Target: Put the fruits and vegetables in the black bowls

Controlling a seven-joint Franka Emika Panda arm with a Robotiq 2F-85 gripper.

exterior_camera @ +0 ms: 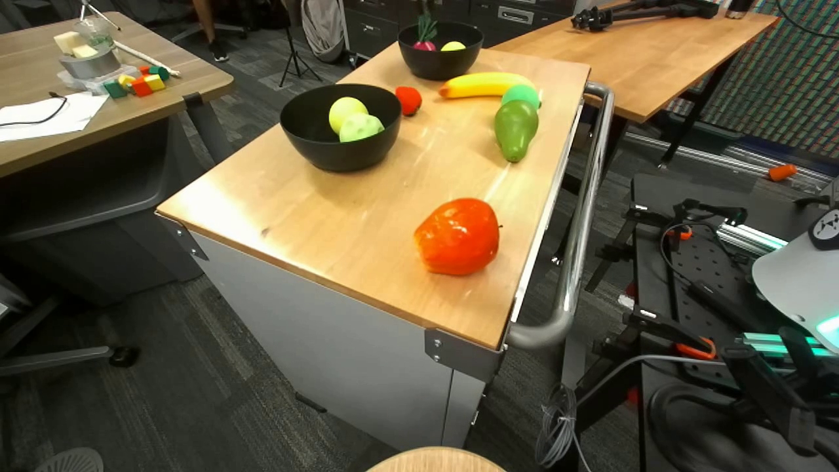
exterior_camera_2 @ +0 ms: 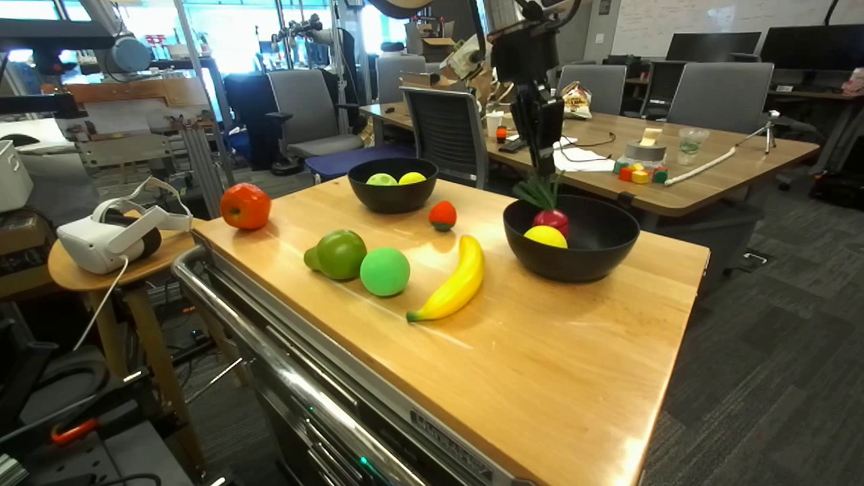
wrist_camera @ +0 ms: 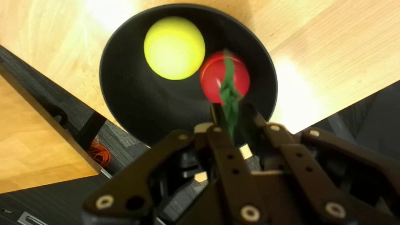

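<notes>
a red radish (wrist_camera: 215, 75) stands leaves-up in a black bowl (wrist_camera: 125, 87), under the robot's gripper (wrist_camera: 233, 110).
the gripper's fingers (wrist_camera: 217, 117) are parted by a narrow gap, green leaves (wrist_camera: 229, 97) between them just right of center in the wrist view; whether a leaf touches a finger cannot be told. the red body sits low beside a yellow round fruit (wrist_camera: 173, 48), the bowl apparently bearing its weight, so the leafy top likely serves as handle for a release from above. in an exterior view the radish (exterior_camera_2: 551, 220) is right of center, its long axis near upright, leaves pointing up and slightly toward the frame's left. mid-frame on the wooden tabletop (exterior_camera_2: 574, 358), a banana (exterior_camera_2: 461, 280) slants from upper right to a green tip at lower left, not yet bowled.
</notes>
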